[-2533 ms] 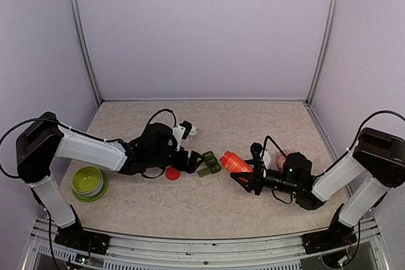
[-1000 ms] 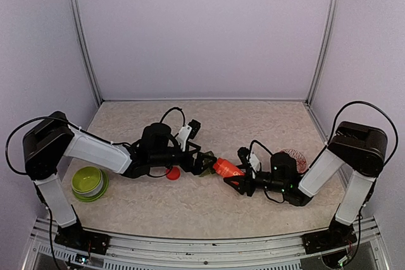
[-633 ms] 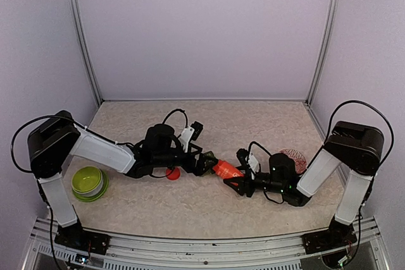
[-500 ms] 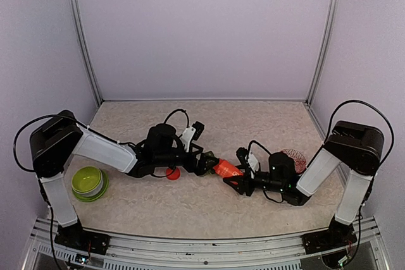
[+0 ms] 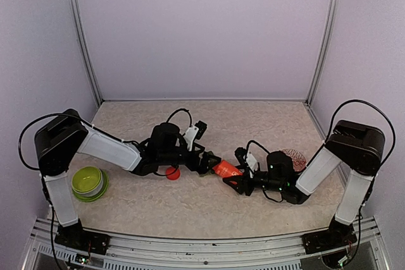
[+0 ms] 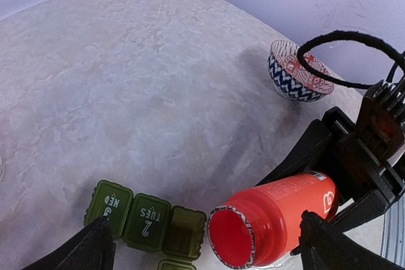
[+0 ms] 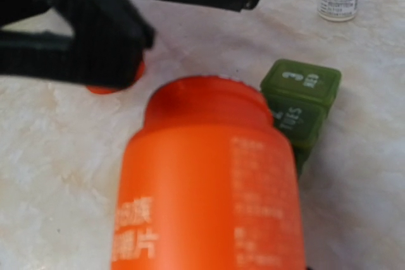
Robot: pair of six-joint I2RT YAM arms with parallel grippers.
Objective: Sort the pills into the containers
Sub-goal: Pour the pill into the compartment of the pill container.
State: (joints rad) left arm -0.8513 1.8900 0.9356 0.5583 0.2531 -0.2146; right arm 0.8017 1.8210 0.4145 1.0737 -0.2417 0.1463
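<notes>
Gently now: right pincer point(image 5: 236, 177), clamped on the uncapped red bottle point(image 6: 272, 226), should tip slowly over the containers point(image 6: 142, 216), left pincer point(image 5: 204, 162) gaping empty near them.

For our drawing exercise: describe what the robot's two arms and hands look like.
The left arm and right arm have white tube-shaped links between bulky black joints, with thin black cables looping alongside. The left hand and right hand are black, each with two angular fingers.
</notes>
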